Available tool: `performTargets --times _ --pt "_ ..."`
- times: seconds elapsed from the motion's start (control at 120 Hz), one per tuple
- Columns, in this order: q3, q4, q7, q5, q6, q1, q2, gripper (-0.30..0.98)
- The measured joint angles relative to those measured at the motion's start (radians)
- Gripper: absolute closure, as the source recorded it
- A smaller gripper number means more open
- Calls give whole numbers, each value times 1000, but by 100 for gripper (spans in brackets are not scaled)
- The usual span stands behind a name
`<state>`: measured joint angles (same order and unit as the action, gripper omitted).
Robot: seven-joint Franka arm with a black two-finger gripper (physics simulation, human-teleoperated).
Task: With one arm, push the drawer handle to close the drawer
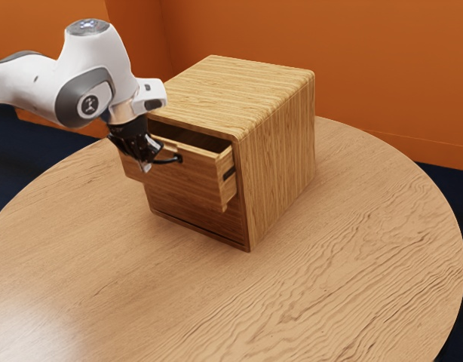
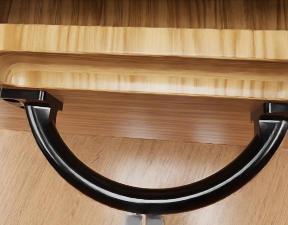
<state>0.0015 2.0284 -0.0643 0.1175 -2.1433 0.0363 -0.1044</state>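
In the exterior view my gripper point(image 1: 145, 164) is at the front of the wooden cabinet's upper drawer point(image 1: 200, 175), which stands partly open. The black handle point(image 1: 170, 159) curves out from the drawer front, and my fingertips are at its outer side. In the wrist view the handle point(image 2: 151, 199) makes a wide arc below the drawer's top edge point(image 2: 134, 40). The tips of my gripper point(image 2: 144, 220) show close together at the middle of the arc, on the side away from the drawer. Whether they touch the handle, I cannot tell.
The cabinet point(image 1: 280, 147) stands on a round wooden table point(image 1: 329, 286), its lower front below the pulled-out drawer. Orange walls point(image 1: 390, 72) rise behind the table. My arm comes in from the exterior view's upper left.
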Motion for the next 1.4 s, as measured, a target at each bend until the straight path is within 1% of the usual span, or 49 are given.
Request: performTargets --times 0.525,0.642,0.783,0.833,0.9,0.975,1.05,1.117,1.242,1.317,1.4 --pt "0 -161 44 -1 0 12 143 79" --pt "1 -172 53 -9 0 12 155 79" --pt "1 -37 44 -65 -1 10 46 79" --pt "-4 51 28 -81 0 10 -44 79" --pt "-18 130 -4 -124 30 16 -153 79" --pt "-61 137 -38 -158 89 8 -220 79" --pt "-130 61 -35 -172 178 -61 -245 79" --pt "-158 -5 1 -137 248 -98 -251 65" --pt "-170 -30 90 -99 330 -122 -273 38" --pt "-158 -30 149 -87 360 -121 -277 26" --pt "-154 -18 206 -81 383 -108 -279 18"
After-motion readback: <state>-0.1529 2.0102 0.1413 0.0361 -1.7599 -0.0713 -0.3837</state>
